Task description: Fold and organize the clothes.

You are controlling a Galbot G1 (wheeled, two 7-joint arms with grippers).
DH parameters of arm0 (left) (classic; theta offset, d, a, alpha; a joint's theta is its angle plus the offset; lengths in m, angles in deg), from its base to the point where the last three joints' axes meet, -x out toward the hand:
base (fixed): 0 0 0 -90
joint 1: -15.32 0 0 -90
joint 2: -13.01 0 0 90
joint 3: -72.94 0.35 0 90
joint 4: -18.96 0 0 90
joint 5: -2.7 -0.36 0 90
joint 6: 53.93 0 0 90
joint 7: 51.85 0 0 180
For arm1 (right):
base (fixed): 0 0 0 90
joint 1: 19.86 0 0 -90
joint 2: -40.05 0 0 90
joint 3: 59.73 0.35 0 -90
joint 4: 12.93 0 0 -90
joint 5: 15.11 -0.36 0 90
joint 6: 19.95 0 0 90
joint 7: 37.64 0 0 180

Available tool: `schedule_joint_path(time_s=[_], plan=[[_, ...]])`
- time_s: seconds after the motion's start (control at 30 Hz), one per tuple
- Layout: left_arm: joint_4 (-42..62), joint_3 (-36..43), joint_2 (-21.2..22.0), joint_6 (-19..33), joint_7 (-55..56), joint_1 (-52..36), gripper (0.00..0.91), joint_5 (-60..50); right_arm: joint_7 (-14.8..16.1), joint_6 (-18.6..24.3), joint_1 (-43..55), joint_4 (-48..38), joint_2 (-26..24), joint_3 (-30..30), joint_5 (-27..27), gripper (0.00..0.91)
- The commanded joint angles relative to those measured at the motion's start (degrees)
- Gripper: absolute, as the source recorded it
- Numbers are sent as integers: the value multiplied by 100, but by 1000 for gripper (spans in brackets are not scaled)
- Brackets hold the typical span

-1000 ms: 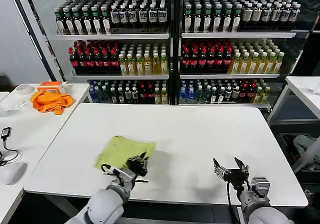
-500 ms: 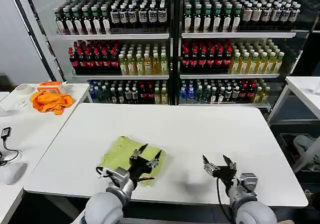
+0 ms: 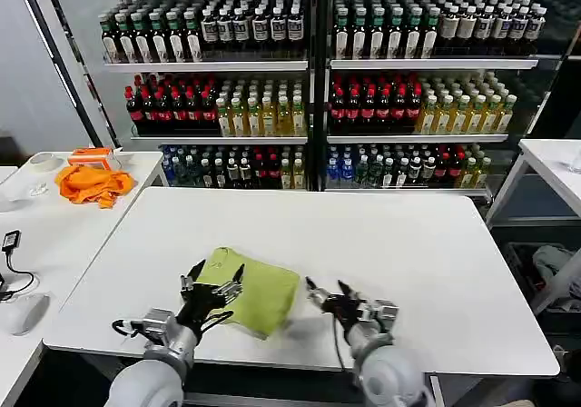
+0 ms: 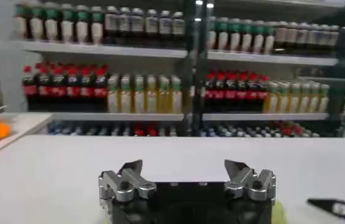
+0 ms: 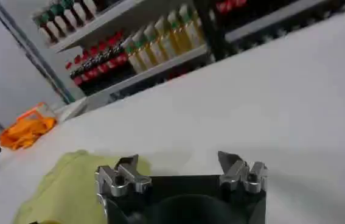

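White table bears a T-shirt (folded).

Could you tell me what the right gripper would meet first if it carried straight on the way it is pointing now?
Most likely the bare white table: the open right gripper points past the folded T-shirt's right side, though depth is uncertain.

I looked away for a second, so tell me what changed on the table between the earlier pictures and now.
The left gripper, fingers open, rose and moved leftward near the folded yellow-green T-shirt. The right gripper, also open, swept left across the white table and now sits just right of the shirt. The shirt shifted slightly rightward and looks more compact. The orange cloth on the side table stayed put.
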Motion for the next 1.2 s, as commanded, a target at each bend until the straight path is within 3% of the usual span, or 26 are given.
schedule_joint_path(time_s=[0.03,0.2,0.27,0.3,0.33,0.57,0.77,0.93,1.2], plan=[[-119,-702,226,99,56,475,907,172,-296,106,693,-1066,833,-935,-678,907],[-134,-706,284,111,55,532,907,161,-352,162,766,-1256,951,-964,-791,907],[-141,-704,303,113,57,548,907,160,-378,188,786,-1294,971,-951,-830,534],[-150,-700,312,112,56,555,907,159,-408,244,802,-1308,976,-943,-855,81],[-156,-699,314,113,57,558,907,161,-413,250,803,-1307,976,-942,-860,0],[-163,-680,298,113,55,549,907,173,-447,355,824,-1269,921,-866,-811,0],[-149,-663,293,117,49,529,907,184,-386,230,932,-1317,766,-813,15,0],[-139,-657,272,120,43,512,907,207,69,-15,1221,-1395,376,-644,720,0],[-51,-532,292,151,13,453,907,192,1091,-375,1996,-1704,-612,-445,1690,0]])
